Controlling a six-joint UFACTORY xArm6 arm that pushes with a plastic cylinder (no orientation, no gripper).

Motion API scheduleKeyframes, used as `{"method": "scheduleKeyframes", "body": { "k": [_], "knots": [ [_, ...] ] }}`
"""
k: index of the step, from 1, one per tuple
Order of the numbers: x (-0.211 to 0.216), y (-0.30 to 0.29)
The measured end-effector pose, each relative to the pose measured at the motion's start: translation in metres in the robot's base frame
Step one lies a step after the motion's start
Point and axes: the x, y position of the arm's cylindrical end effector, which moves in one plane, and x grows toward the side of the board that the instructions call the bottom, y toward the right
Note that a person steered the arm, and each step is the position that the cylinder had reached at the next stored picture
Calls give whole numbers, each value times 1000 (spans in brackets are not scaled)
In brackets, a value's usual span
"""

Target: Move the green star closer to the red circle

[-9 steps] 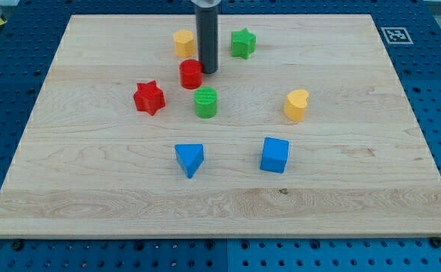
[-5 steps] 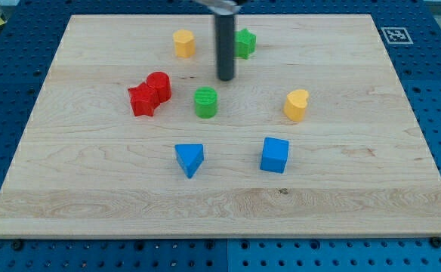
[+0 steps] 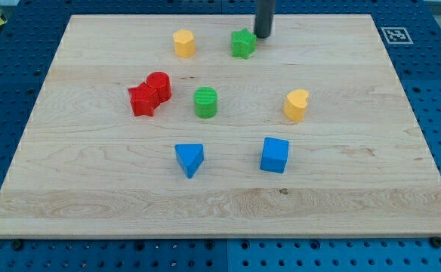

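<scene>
The green star (image 3: 242, 43) lies near the view's top, right of centre-left. My tip (image 3: 263, 35) stands just to its upper right, very close to it or touching. The red circle (image 3: 158, 84) sits well to the lower left of the star, pressed against the red star (image 3: 143, 99) at the view's left.
A yellow block (image 3: 183, 42) lies left of the green star. A green cylinder (image 3: 205, 102) stands near the middle, a yellow heart (image 3: 297, 105) at the right. A blue triangle (image 3: 189, 159) and a blue cube (image 3: 275, 155) lie lower down.
The red circle was pushed left and down against the red star. My tip then moved right and up, from beside the red circle to the green star's upper right.
</scene>
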Motion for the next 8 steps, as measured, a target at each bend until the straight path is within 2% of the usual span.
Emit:
{"method": "scheduleKeyframes", "body": {
  "k": [1, 2, 3, 5, 8],
  "knots": [
    [5, -34],
    [23, -42],
    [44, -42],
    [46, -7],
    [84, -51]
  ]
}}
